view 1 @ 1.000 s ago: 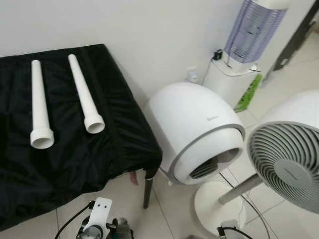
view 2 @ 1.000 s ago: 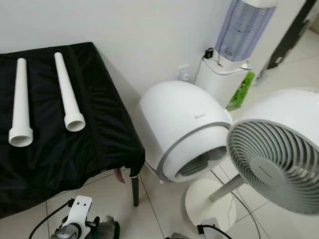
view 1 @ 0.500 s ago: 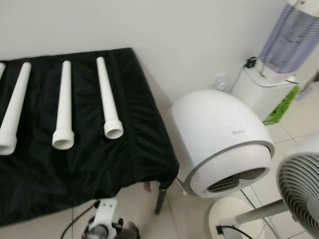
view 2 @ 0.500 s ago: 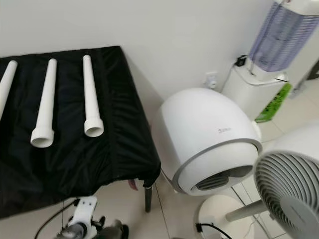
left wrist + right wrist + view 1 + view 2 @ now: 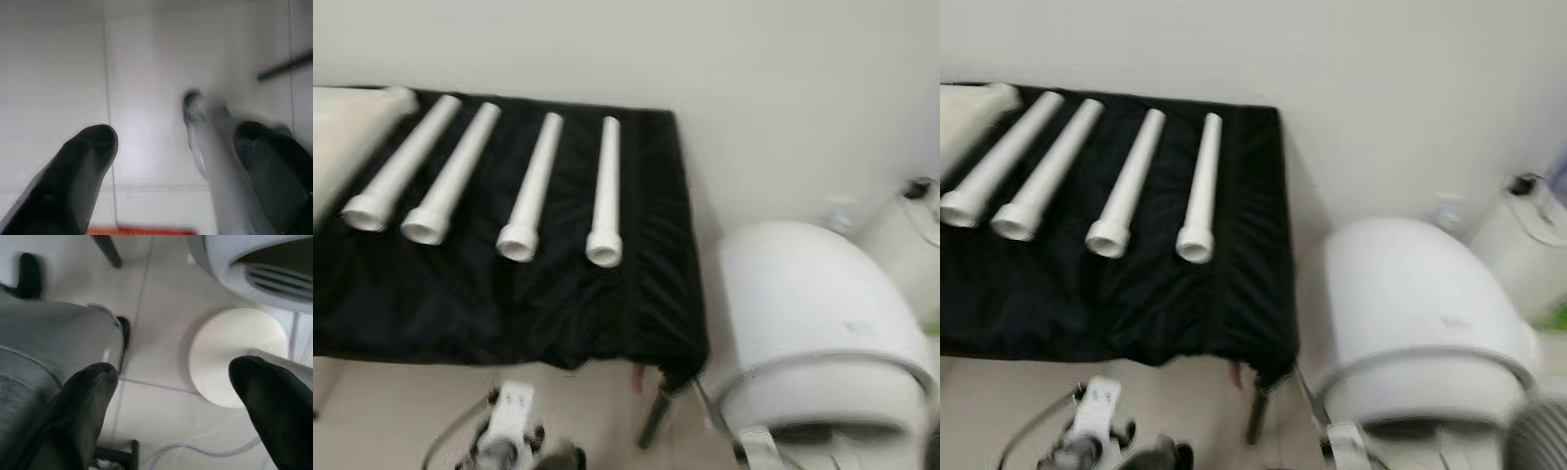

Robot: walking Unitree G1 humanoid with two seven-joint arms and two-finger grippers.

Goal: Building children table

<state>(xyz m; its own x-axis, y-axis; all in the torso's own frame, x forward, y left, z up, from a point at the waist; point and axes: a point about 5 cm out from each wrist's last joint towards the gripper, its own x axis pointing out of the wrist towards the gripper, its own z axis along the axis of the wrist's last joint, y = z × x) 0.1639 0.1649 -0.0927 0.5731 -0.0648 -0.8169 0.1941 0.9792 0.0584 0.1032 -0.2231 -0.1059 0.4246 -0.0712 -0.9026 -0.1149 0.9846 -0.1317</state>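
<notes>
Both end effectors hang wide open over glossy pale floor tiles (image 5: pixel 146 73), left (image 5: pixel 171 152) and right (image 5: pixel 171 391). Upper left, four smooth white flared tubes (image 5: pixel 605 196) lie on the black-draped desk (image 5: pixel 509 304).

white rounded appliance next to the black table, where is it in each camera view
Left eye view: the white rounded appliance sits at lower right, beside the black-covered table.
Right eye view: same appliance, lower right, slightly nearer the centre.
Left wrist view: floor tiles between the left gripper fingers; no appliance.
Right wrist view: its vented underside at the top right, beyond the right gripper.
Shared landmark: the rightmost white table leg on the cloth.
</notes>
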